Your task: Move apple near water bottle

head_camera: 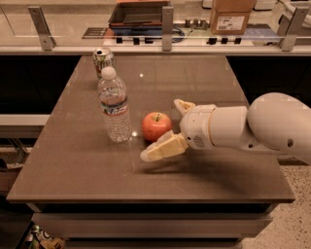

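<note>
The red-orange apple [156, 126] stands on the brown table [77, 160], a short gap to the right of the clear water bottle [114, 108]. The bottle is upright, with a white cap and a label. My gripper [162, 129] reaches in from the right at table height, on a thick white arm. It is open. One finger [163, 147] lies in front of the apple and the other finger [184, 106] sits behind and to the right of it. The apple sits between them and I cannot tell whether either finger touches it.
A metal soda can [103, 59] stands behind the bottle near the table's far left. Beyond the table's far edge runs a counter with metal posts [167, 22], a dark tray [138, 13] and a cardboard box [231, 15]. The floor drops away on the left and right.
</note>
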Tool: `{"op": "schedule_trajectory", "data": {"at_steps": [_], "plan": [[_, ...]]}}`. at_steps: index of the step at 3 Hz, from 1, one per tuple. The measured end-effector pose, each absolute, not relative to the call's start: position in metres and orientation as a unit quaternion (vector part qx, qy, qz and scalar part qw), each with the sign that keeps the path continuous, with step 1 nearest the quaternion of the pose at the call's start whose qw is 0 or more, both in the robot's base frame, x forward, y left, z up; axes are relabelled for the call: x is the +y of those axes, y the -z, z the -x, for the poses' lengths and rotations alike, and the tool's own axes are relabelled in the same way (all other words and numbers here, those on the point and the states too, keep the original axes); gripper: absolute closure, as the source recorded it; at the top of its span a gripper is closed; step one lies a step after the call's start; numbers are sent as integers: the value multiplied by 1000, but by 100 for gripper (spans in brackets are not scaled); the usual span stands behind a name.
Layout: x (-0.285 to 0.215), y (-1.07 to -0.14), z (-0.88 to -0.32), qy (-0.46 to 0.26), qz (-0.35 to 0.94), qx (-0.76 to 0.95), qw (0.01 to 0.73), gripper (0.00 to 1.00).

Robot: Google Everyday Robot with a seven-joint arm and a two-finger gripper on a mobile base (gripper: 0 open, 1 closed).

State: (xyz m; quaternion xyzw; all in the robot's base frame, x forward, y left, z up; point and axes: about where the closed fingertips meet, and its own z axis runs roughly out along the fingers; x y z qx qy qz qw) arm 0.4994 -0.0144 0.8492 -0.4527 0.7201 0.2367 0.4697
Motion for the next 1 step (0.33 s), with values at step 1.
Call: {"op": "schedule_trajectory", "data": {"at_steps": [1], "plan": [[-14,-849,-499,-237,453,720,470,0]]}}
